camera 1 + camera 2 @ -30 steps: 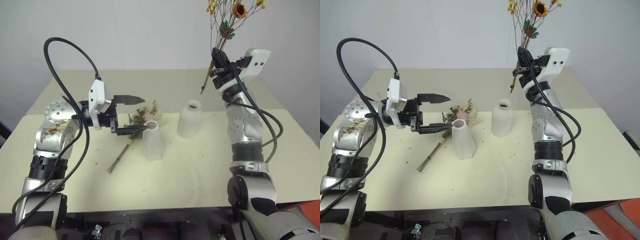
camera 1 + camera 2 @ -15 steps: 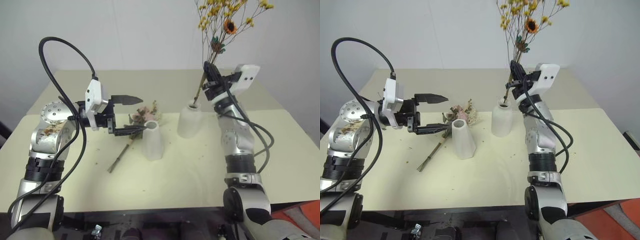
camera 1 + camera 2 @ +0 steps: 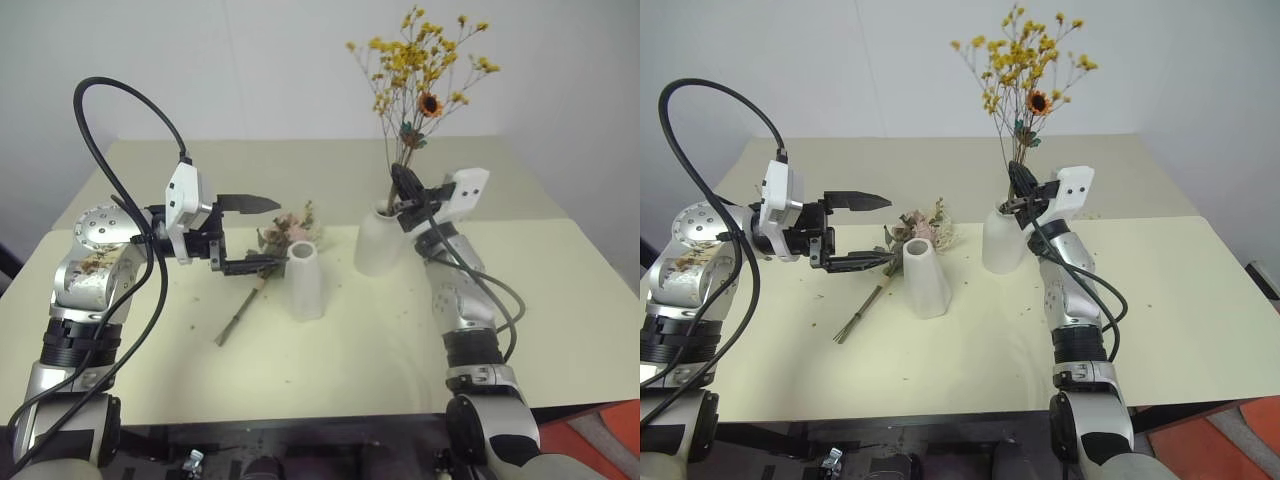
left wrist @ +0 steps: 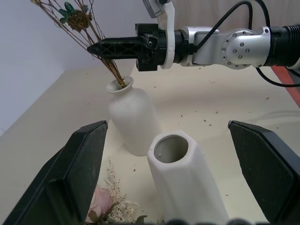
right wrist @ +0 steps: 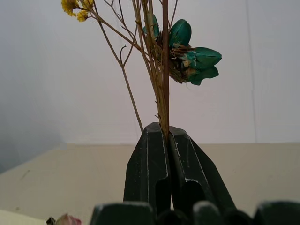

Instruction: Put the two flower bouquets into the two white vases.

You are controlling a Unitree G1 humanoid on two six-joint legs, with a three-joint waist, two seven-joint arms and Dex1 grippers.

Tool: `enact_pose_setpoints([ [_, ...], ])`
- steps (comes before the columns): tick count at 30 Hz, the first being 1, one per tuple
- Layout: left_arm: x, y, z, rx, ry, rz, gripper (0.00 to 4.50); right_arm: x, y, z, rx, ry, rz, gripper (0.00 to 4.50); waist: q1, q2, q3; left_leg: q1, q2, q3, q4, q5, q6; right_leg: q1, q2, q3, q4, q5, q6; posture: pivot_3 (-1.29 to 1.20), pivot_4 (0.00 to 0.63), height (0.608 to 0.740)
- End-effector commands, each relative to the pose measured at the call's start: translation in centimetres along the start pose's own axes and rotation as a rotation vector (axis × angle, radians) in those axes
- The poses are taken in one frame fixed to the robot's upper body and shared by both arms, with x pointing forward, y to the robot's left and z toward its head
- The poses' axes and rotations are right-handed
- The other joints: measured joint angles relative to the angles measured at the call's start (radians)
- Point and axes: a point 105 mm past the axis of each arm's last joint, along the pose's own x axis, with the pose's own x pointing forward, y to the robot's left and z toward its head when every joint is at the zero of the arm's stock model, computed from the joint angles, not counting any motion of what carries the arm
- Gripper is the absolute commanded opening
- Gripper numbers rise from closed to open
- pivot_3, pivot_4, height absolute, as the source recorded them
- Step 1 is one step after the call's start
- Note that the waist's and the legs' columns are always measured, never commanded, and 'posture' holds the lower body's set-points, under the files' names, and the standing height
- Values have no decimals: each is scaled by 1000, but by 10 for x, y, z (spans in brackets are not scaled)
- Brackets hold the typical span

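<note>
The yellow-orange dried bouquet (image 3: 425, 75) stands upright, its thin brown stems (image 5: 164, 70) running down into the mouth of the rounder white vase (image 3: 378, 245). My right gripper (image 3: 402, 190) is shut on those stems just above the vase's neck. The tall tapered white vase (image 3: 306, 282) stands empty to the left of it. Behind that vase the pink rose bouquet (image 3: 288, 228) lies flat on the table, stems pointing toward the front. My left gripper (image 3: 282, 232) hovers open and level over the roses, pointing at the tapered vase (image 4: 180, 178); its fingers (image 4: 79, 168) hold nothing.
The beige table (image 3: 350, 340) carries small dried crumbs around the vases. A black cable (image 3: 110, 100) loops high above my left arm. A white wall stands behind the table's far edge.
My right gripper has come down with the yellow-orange bouquet, and the stem ends that hung in the air above the round vase now sit inside its mouth. The left gripper has stayed still.
</note>
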Motion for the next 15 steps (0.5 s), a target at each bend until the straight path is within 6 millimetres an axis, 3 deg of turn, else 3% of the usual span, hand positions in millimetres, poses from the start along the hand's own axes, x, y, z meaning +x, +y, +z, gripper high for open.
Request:
enact_pose_setpoints([
  [1,-8,5,11,56,-9,35,4500,2,3,16,-25,-75,6,577,1,0,0,0,0,0,0,0,0,0,0,0,0,0,0,0,150,740],
  [12,-7,6,12,73,-19,43,4500,-19,-2,15,-60,-36,23,4237,3,0,0,0,0,0,0,0,0,0,0,0,0,0,0,0,150,740],
  [13,-7,7,12,73,-20,45,4500,-22,-1,16,-65,-33,29,4470,2,0,0,0,0,0,0,0,0,0,0,0,0,0,0,0,150,740],
  [15,-7,7,12,73,-20,47,4500,-26,0,18,-80,-27,43,4470,1,0,0,0,0,0,0,0,0,0,0,0,0,0,0,0,150,740],
])
